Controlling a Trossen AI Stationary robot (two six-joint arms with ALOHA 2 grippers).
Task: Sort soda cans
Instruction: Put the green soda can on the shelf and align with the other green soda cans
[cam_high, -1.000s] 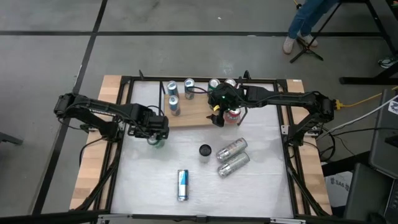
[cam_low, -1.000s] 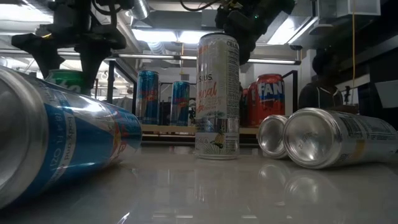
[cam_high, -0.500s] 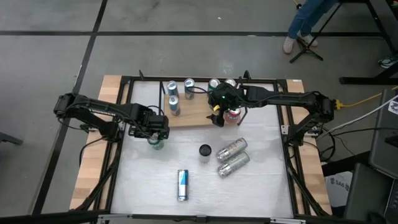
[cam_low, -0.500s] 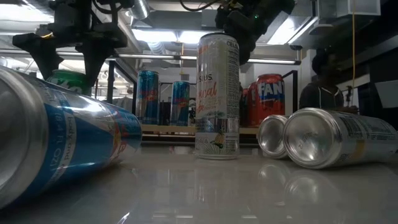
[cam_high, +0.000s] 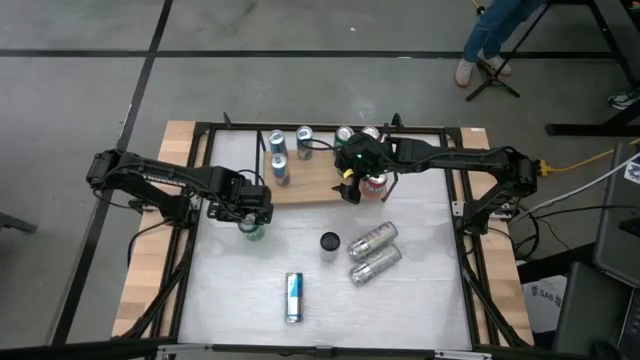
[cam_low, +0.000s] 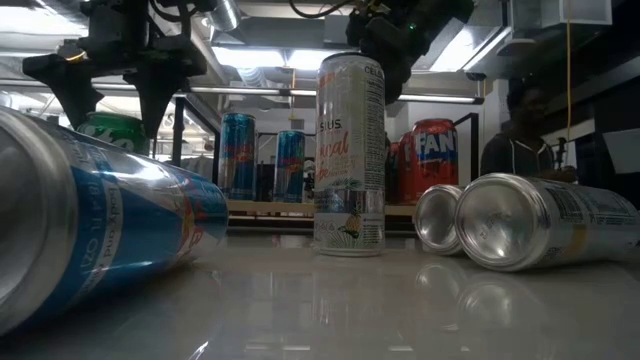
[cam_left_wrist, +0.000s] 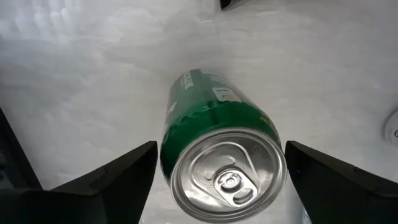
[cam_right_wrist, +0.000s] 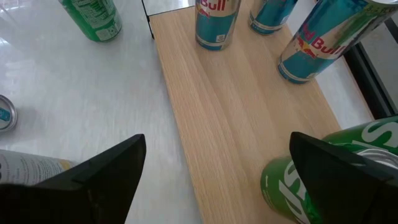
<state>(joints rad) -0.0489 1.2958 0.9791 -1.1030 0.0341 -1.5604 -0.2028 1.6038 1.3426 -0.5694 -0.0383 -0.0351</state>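
1. Cans stand grouped by kind on a wooden board (cam_high: 310, 186) at the back of the desk (cam_high: 420, 300): blue-and-silver cans (cam_high: 277, 141) at one end, green and red cans (cam_high: 374, 184) at the other, apparently the sorted set.
2. Unsorted cans lie in front on the desk: a blue-and-silver can (cam_high: 293, 297) on its side, two silver cans (cam_high: 373, 239) on their sides, one tall can (cam_low: 350, 152) upright.
3. Left tool (cam_left_wrist: 217, 177) hangs above an upright green can (cam_left_wrist: 219, 155), fingers spread wide on either side, not gripping it.
4. Right tool (cam_right_wrist: 214, 168) hovers over the board, fingers wide apart, holding nothing, a green can (cam_right_wrist: 323, 174) just beside one finger.
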